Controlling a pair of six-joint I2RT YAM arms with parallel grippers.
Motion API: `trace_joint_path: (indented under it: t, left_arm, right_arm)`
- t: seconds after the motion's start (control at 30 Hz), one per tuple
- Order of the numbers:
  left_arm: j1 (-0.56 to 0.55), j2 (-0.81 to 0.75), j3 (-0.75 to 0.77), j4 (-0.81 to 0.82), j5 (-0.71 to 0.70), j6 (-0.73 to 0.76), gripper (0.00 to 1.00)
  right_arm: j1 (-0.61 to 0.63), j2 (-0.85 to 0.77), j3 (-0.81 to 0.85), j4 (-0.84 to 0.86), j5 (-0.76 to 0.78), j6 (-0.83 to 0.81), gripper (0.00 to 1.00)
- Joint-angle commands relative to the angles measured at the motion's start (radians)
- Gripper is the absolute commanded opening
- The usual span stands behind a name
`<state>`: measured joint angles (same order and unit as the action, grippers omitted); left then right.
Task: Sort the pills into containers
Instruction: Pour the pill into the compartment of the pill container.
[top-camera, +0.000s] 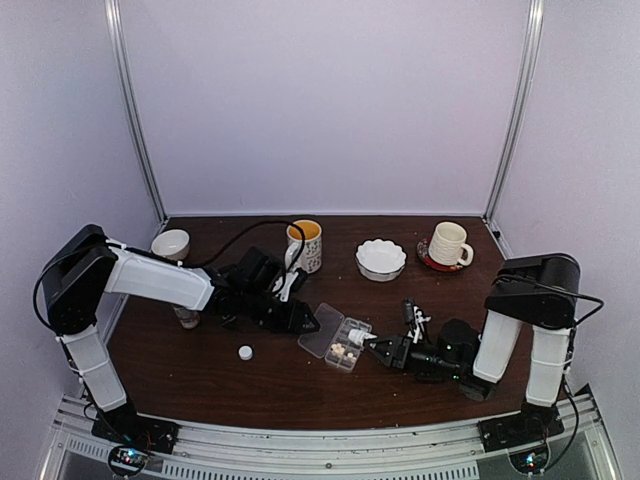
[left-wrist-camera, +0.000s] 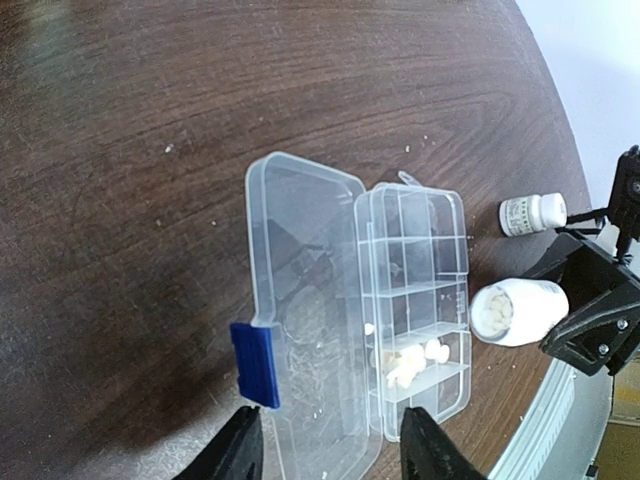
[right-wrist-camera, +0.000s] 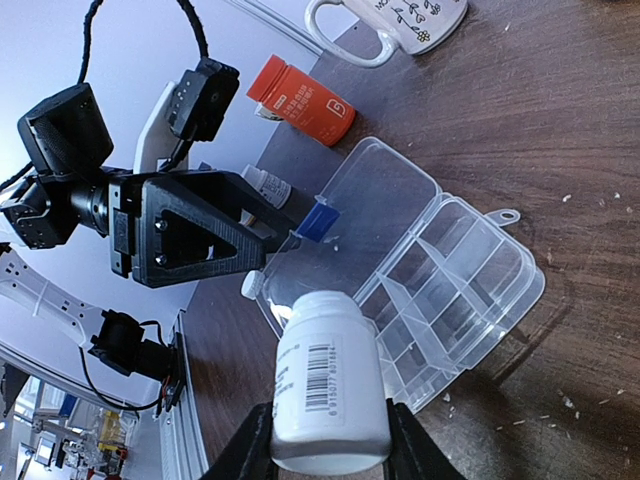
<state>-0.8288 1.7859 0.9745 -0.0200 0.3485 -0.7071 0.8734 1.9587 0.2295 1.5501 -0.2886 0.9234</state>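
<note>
The clear organizer box (left-wrist-camera: 415, 250) lies open on the dark table, its lid (left-wrist-camera: 305, 300) flat beside the containers. A clump of whitish pills (left-wrist-camera: 408, 364) sits in one compartment near the box's end. My left gripper (left-wrist-camera: 330, 442) is open, its fingers on either side of the lid's near end, close to the blue latch (left-wrist-camera: 256, 364). My right gripper (right-wrist-camera: 330, 440) is shut on an uncapped white bottle (right-wrist-camera: 330, 385). The bottle (left-wrist-camera: 518, 312) is tipped on its side with pills showing in its mouth, just beside the box's edge. The box (top-camera: 340, 343) lies between both grippers.
A small white capped bottle (left-wrist-camera: 532, 213) stands beyond the box. An orange bottle (right-wrist-camera: 305, 100) and another small white bottle (right-wrist-camera: 268, 185) stand behind my left arm. A loose white cap (top-camera: 245, 352) lies on the table. A mug (top-camera: 305, 245), a white bowl (top-camera: 381, 258) and a cup on a saucer (top-camera: 448, 245) line the back.
</note>
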Motion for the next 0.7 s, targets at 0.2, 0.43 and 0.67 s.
trace_joint_path:
  t: [0.2, 0.43, 0.67]
  left_arm:
    - [-0.006, 0.022, -0.005, 0.027, 0.006, 0.005, 0.44]
    - [-0.006, 0.026, -0.016, 0.026, 0.002, -0.001, 0.41]
    - [-0.006, 0.027, -0.018, 0.026, -0.006, 0.009, 0.33]
  right_arm:
    - [-0.005, 0.011, 0.002, 0.04, 0.028, 0.008, 0.0]
    - [-0.005, 0.003, 0.01, -0.007, 0.025, 0.024, 0.0]
    - [-0.005, -0.027, 0.011, -0.066, 0.03, 0.039, 0.0]
